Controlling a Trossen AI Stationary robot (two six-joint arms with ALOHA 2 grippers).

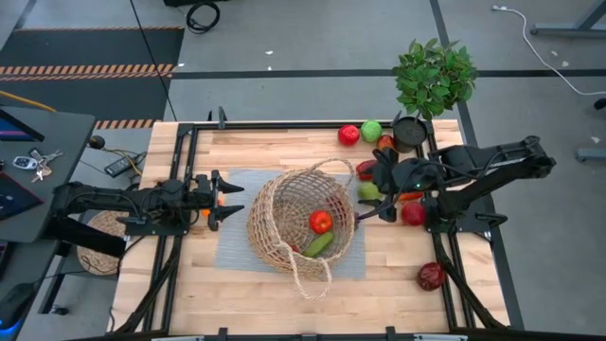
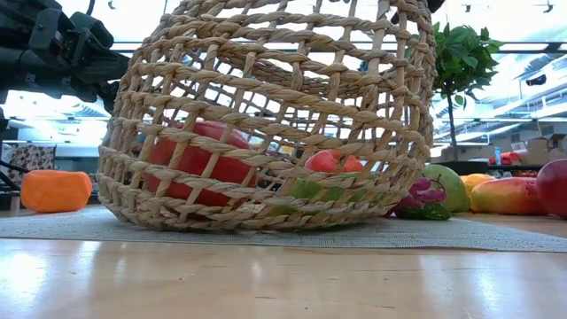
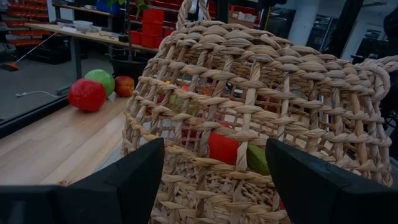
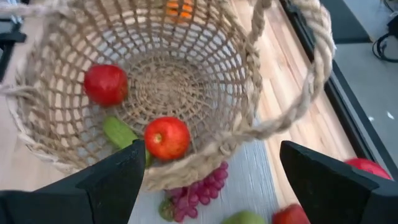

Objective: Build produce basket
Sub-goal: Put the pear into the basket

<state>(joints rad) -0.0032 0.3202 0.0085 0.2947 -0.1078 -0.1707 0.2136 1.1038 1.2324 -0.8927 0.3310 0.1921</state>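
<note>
The basket (image 1: 303,227) stood upright mid-desk on the grey mat (image 1: 237,251), red apple (image 1: 321,222) inside. Both tools, left (image 1: 227,200) and right (image 1: 371,197), were released, flanking it.

Bright backlight washes the low view; wrist views look soft.

The basket (image 2: 266,124) weave partly hides the produce (image 2: 197,164) inside; its top is cut off, seemingly.

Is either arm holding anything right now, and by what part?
Nothing is held. Both the left gripper and right gripper are open, either side of the basket.
</note>
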